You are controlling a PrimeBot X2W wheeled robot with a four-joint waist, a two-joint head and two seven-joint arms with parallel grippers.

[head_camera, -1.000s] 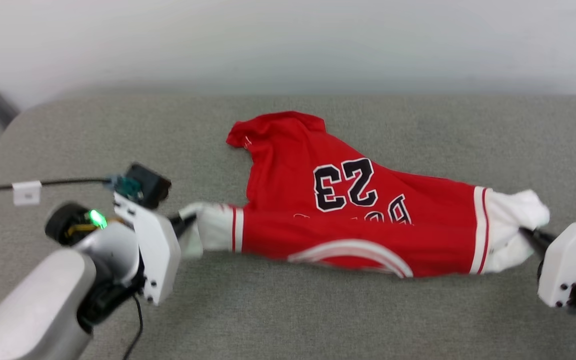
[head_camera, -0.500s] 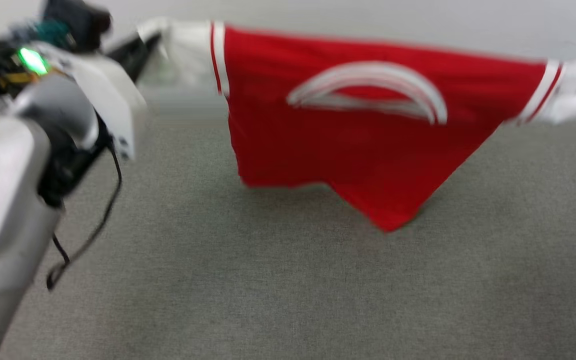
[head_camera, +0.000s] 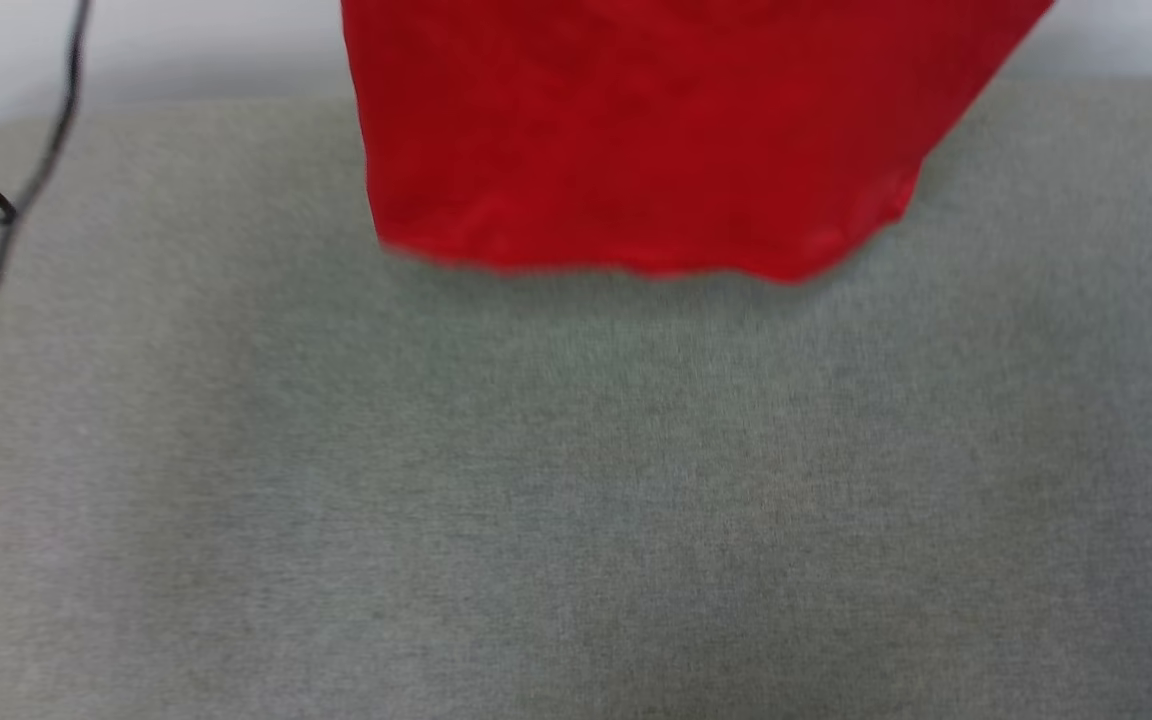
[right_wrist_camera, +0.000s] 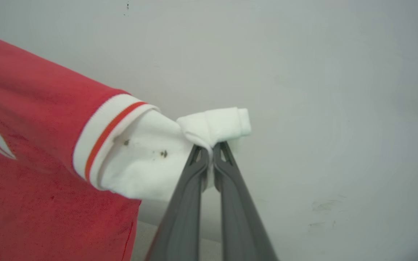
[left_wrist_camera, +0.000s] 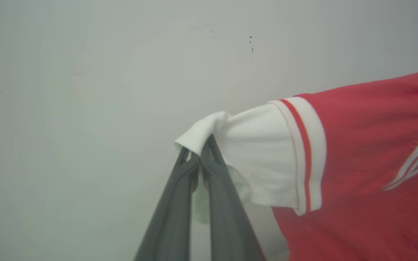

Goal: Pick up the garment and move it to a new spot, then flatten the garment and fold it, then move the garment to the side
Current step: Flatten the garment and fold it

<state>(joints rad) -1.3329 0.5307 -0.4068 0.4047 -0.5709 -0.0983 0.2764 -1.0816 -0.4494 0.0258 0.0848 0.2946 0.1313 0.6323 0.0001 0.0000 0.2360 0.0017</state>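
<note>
Garment (head_camera: 636, 140) higher vs. before

Grey fabric surface (head_camera: 576, 500), pale wall (left_wrist_camera: 85, 72)

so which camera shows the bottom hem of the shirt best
The head view: the lower edge of the garment runs across the frame against the grey surface, slightly blurred. The left wrist view shows a white sleeve pinched in the left gripper; the right wrist view shows the other sleeve in the right gripper.
</note>
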